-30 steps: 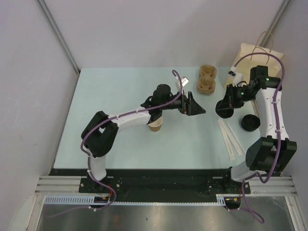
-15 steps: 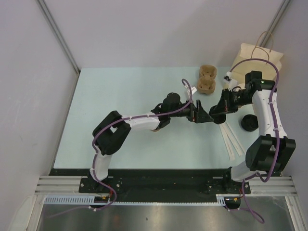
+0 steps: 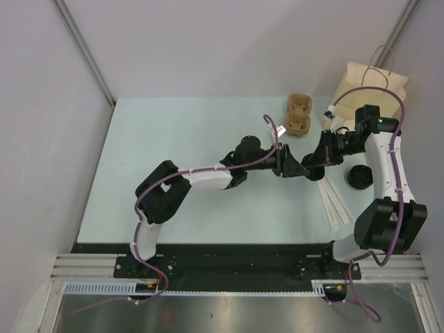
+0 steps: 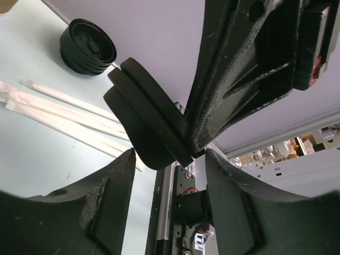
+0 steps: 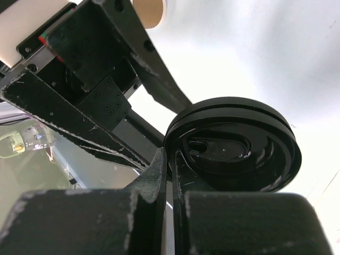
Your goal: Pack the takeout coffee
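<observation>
Right gripper (image 5: 171,164) clamped on stacked lids (image 5: 234,143); left gripper (image 4: 169,159), fingers apart, straddles the lids' edge; straws (image 4: 64,114) near the lids, cup (image 5: 149,9) well apart from them

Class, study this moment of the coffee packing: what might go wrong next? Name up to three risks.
1. The right gripper pinches the black lids, seemingly two nested, by their rim; one may slip off.
2. The left gripper, open around them, is very close to the right one; fingers may clash.
3. The cup sits close behind the left gripper; a retreat could knock it.
</observation>
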`<action>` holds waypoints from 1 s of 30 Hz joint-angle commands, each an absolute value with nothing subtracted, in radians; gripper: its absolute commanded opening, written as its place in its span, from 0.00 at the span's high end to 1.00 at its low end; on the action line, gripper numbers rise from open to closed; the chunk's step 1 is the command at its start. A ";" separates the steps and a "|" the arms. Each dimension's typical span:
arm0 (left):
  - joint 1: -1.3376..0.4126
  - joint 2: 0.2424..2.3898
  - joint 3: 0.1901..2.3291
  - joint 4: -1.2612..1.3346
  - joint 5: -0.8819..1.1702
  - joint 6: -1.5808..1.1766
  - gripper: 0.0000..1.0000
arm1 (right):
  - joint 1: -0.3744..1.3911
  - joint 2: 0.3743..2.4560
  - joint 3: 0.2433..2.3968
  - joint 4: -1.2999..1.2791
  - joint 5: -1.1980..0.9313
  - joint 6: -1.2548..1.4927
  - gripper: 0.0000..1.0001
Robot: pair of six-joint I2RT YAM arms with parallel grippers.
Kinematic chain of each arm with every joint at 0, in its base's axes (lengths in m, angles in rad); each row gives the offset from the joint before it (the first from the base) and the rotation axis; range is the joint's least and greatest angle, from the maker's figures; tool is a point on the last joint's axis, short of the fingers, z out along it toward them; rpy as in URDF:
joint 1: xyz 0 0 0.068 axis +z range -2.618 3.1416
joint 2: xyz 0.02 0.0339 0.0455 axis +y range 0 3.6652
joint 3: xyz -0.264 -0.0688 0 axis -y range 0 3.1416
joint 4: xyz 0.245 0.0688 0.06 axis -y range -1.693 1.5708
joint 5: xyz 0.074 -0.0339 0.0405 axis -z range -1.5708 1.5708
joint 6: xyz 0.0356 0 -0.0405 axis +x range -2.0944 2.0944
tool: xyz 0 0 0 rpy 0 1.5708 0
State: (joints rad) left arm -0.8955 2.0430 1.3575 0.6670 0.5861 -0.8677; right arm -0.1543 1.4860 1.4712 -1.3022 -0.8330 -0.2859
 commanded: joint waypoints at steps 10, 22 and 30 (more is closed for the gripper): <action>-0.894 2.045 1.302 0.813 0.591 -0.910 0.58 | -0.201 1.462 1.470 -1.348 -0.910 -0.304 1.00; -0.879 2.046 1.281 0.834 0.603 -0.922 0.72 | -0.218 1.451 1.479 -1.355 -0.923 -0.305 1.00; -0.868 2.037 1.256 0.836 0.586 -0.928 0.91 | -0.229 1.450 1.479 -1.345 -0.890 -0.304 1.00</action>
State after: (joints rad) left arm -0.8814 2.0434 1.2766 0.7898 0.5968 -0.9230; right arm -0.2195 1.4860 1.4685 -1.3293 -0.8814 -0.3008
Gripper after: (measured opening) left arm 0.155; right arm 0.021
